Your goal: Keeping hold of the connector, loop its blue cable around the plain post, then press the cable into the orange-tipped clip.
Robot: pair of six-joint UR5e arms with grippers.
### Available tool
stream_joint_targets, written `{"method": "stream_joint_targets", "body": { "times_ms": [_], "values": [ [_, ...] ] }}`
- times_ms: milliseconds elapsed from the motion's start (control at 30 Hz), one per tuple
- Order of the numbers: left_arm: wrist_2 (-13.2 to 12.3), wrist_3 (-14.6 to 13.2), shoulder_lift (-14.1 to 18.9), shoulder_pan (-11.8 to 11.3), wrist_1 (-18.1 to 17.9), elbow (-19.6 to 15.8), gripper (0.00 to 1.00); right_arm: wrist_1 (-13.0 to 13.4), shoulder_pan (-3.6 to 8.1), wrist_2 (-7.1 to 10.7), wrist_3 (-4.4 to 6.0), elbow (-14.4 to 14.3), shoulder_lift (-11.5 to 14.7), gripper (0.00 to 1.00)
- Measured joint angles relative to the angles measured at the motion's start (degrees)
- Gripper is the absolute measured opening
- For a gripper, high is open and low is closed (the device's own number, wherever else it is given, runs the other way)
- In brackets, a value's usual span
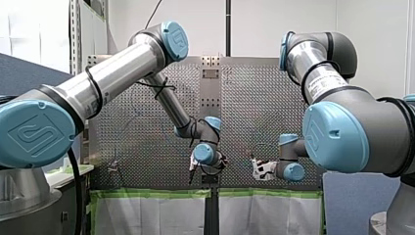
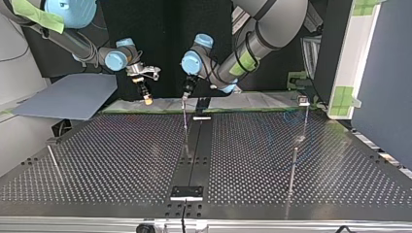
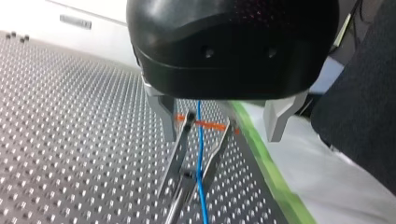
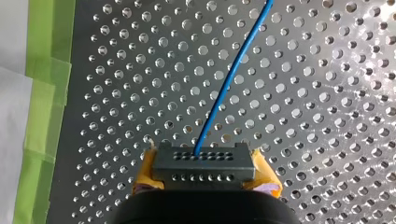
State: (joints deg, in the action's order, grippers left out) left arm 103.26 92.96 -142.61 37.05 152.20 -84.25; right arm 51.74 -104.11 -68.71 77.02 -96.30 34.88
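We log the orange-tipped clip [image 3: 179, 156] and blue cable [image 3: 200, 140] standing inside our spread left pincer [image 3: 223, 135]; bare worktop [image 3: 70, 140] flanks them.

My right gripper [image 4: 205, 176] shows yellow pads [image 4: 145, 173] against the dark grey connector [image 4: 204, 161], which carries two rows of small holes. The cable [image 4: 229, 84] is blue, the clip [image 3: 180, 149] orange-tipped, the silvery counter [image 4: 327, 93] dotted with holes, its tape [image 4: 39, 116] green.

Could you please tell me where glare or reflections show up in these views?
Right wrist view: the perforated table glares brightly beside the blue cable, ahead of the connector. Top view: a softer sheen across the table's far half. Front view: highlights run along my left arm.
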Motion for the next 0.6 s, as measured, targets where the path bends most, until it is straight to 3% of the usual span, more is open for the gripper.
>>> {"method": "stream_joint_targets", "body": {
  "times_ms": [200,600],
  "values": [
    [-0.9,-0.1,0.0,0.1,-0.1,-0.3,0.93,0.0,0.00,0.05,-0.01,0.0,0.0,0.00],
    [1.6,0.5,1.3,0.2,-1.7,-0.9,0.95,-0.1,0.00,0.06,-0.01,0.0,0.0,0.00]
  ]
}}
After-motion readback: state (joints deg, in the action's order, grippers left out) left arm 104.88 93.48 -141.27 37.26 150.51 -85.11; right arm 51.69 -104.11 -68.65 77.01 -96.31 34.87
